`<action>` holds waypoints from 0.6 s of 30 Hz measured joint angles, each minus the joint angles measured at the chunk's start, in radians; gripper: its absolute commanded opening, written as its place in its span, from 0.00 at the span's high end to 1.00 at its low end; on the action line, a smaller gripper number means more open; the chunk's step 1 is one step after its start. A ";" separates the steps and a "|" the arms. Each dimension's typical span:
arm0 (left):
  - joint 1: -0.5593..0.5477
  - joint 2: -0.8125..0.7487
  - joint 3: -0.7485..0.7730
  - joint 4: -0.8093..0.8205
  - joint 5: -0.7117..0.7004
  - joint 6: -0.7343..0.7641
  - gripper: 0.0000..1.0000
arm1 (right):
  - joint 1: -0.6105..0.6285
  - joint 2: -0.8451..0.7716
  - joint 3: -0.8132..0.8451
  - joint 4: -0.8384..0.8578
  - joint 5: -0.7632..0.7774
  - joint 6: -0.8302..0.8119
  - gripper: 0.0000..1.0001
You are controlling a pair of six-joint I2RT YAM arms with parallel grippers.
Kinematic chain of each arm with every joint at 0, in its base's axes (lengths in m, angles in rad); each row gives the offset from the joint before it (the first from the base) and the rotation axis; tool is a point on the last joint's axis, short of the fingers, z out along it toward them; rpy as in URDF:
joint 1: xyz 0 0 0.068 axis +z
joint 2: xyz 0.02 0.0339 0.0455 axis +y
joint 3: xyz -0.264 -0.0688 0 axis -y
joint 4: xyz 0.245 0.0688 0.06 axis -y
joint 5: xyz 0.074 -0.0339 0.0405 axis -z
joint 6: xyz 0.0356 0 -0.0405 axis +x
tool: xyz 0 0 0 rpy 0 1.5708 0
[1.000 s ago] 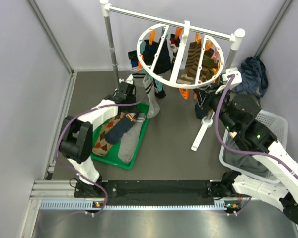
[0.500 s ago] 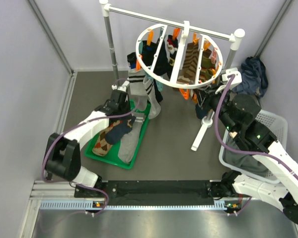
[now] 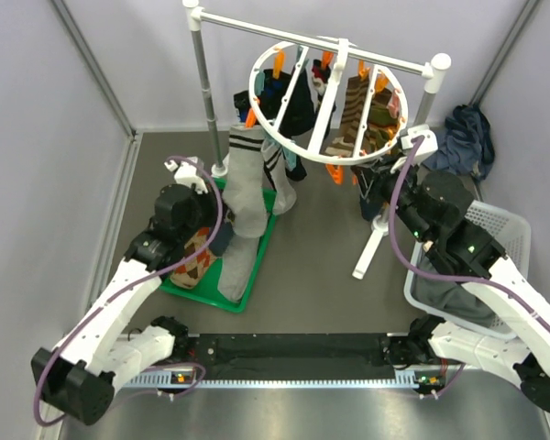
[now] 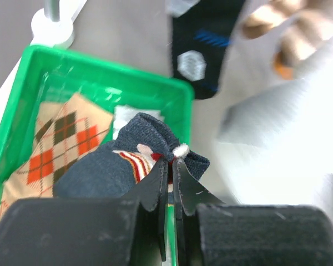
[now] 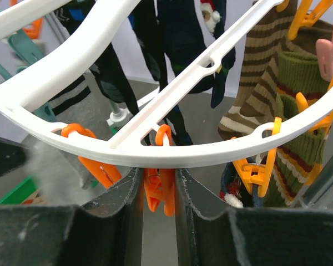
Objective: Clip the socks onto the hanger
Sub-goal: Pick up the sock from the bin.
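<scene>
- Left wrist view: The left gripper (image 4: 172, 160) has its jaws pressed almost together, pinching a small fold of the navy sock (image 4: 108, 169) at the fingertips. The rest of that sock bunches just beyond and left of the jaws. It lies over the green tray (image 4: 100, 69), where an argyle sock (image 4: 58, 138) sits further left. The pinch looks thin, so a slow, steady lift is wise. The fold should leave the jaws with a free edge to offer.
- Right wrist view: The right gripper (image 5: 158, 178) has narrow jaws closed on an orange clip (image 5: 161, 200), one finger on each side. The clip hangs from the hanger (image 5: 188, 154), whose white rim crosses just above the jaws. Striped brown socks (image 5: 255, 94) hang beyond and to the right. The squeeze should hold until fabric sits deep in the clip's mouth. Whether that mouth is open cannot be told here.
- Top view: The two grippers are well apart. A grey sock (image 3: 243, 188) stands between them, near the left jaws. The navy sock should pass clear of it on its way to the clip.
</scene>
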 measured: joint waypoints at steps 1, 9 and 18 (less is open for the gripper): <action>0.000 -0.029 -0.002 0.003 0.013 0.001 1.00 | 0.000 0.001 0.000 0.000 -0.006 0.001 1.00; 0.000 -0.167 -0.001 -0.008 -0.050 0.040 1.00 | 0.000 0.003 0.002 0.001 -0.040 0.034 1.00; 0.000 -0.233 -0.003 0.021 0.113 -0.014 1.00 | 0.000 0.023 0.003 0.002 -0.068 0.071 1.00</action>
